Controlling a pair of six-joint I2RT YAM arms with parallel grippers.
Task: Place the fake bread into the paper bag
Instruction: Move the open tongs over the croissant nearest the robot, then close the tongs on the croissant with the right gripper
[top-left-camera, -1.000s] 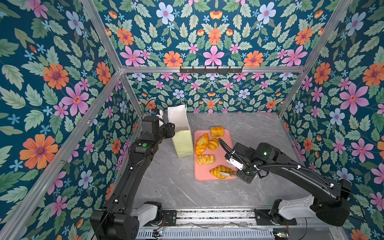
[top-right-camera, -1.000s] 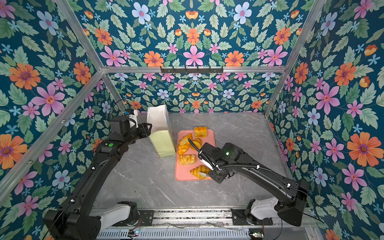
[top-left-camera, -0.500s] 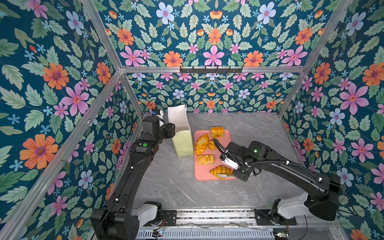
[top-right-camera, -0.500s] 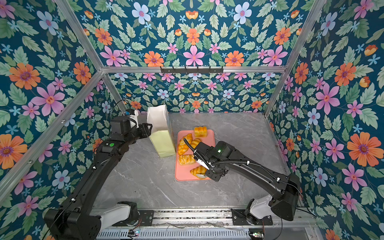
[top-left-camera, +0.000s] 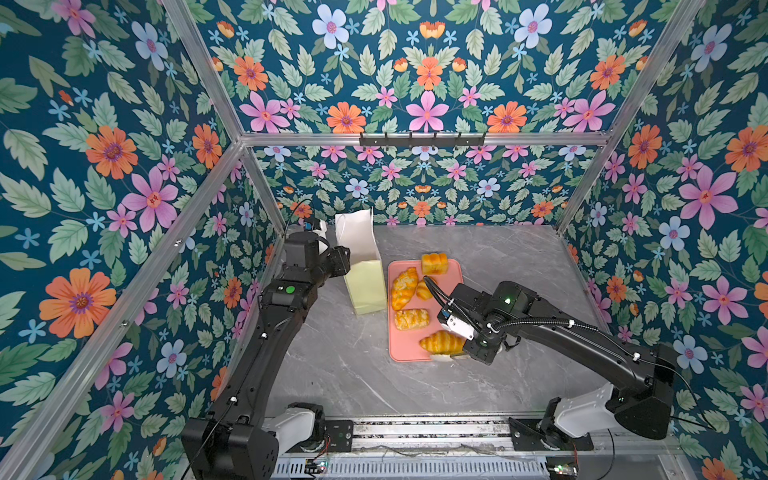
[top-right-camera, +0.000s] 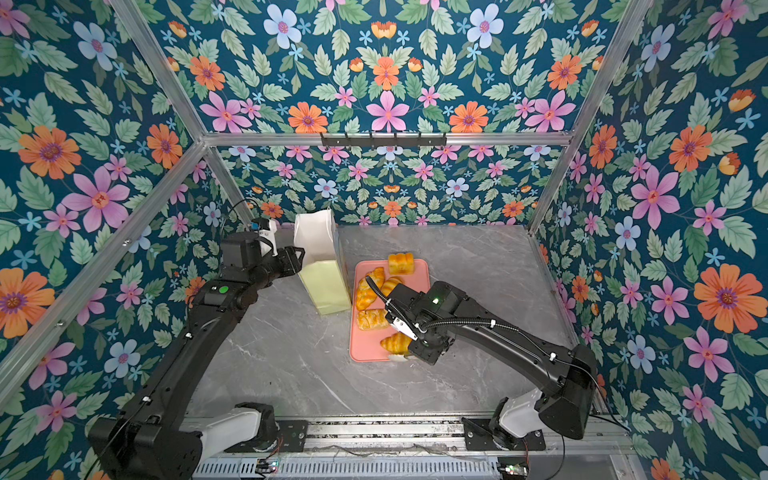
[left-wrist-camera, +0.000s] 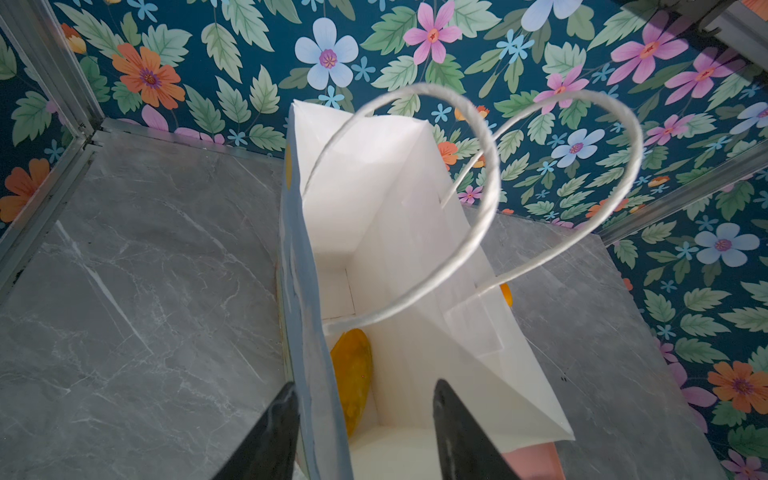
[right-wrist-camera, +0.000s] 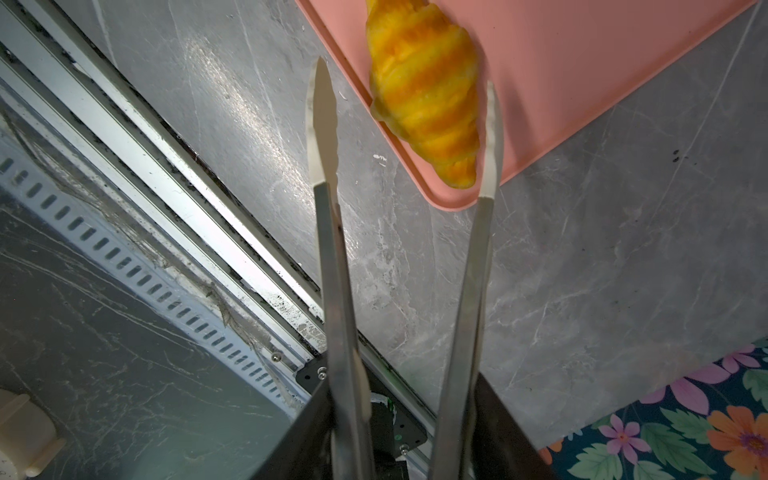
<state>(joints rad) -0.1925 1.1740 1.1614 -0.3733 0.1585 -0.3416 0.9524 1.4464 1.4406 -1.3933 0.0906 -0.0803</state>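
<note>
The paper bag (top-left-camera: 365, 282) (top-right-camera: 324, 286) stands upright at the back left, its white inside (left-wrist-camera: 395, 208) open, with one orange fake bread (left-wrist-camera: 353, 374) lying in it. My left gripper (left-wrist-camera: 361, 386) (top-left-camera: 345, 259) is open and straddles the bag's side wall, one finger outside and one inside. My right gripper (right-wrist-camera: 399, 399) (top-left-camera: 469, 336) is shut on metal tongs (right-wrist-camera: 328, 249). The tongs' tips stand apart on either side of a croissant (right-wrist-camera: 428, 95) (top-left-camera: 440, 343) (top-right-camera: 395, 343) at the pink tray's near corner.
The pink tray (top-left-camera: 401, 345) (right-wrist-camera: 582, 83) lies right of the bag. It also carries a braided loaf (top-left-camera: 404, 286), a square loaf (top-left-camera: 434, 263), a flaky pastry (top-left-camera: 411, 319) and a small roll (top-left-camera: 424, 289). The metal rail (right-wrist-camera: 208, 216) runs along the table's front edge.
My right arm has shifted left over the tray's near corner, and the tongs' tips have spread wider around the croissant. The left arm and bag have not moved.
</note>
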